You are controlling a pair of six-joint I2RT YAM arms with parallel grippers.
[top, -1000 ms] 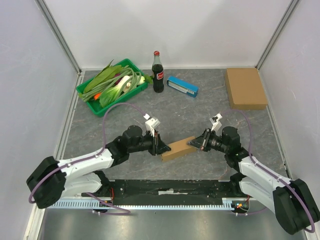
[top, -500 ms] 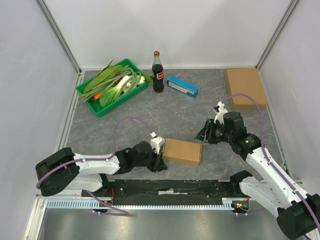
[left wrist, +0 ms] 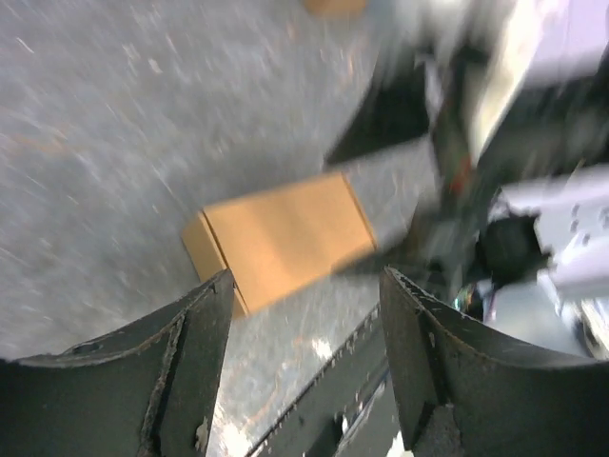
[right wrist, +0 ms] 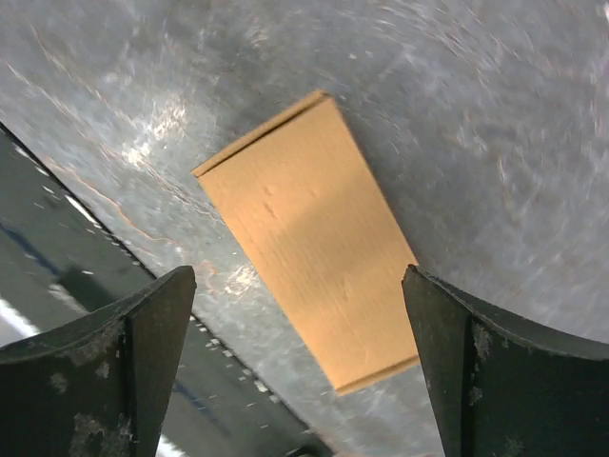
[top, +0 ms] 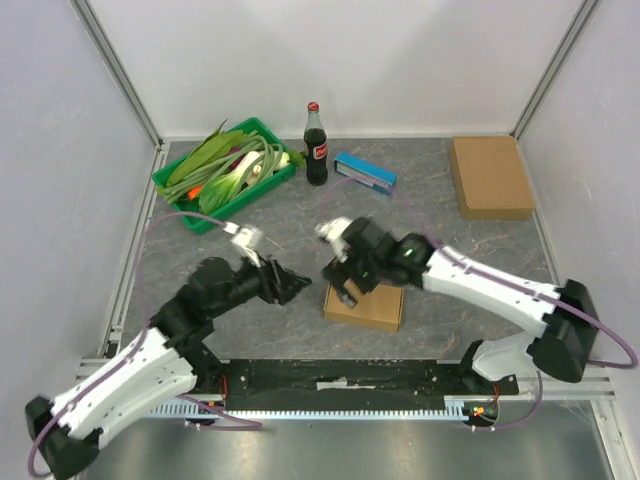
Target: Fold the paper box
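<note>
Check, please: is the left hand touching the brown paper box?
Apart. The top view shows a strip of grey table between the open left hand and the left edge of the paper box.

Grey stone-patterned table (top: 430,180) enclosed by 3 plain white walls (top: 400,60) joined with aluminium corner posts (top: 120,72).

grey table (top: 420,215) bears a green tray (top: 178,205) (greens (top: 225,165) inside), bottle (top: 316,150), blue box (top: 365,172), flat cardboard (top: 490,177), paper box (top: 365,308).
</note>
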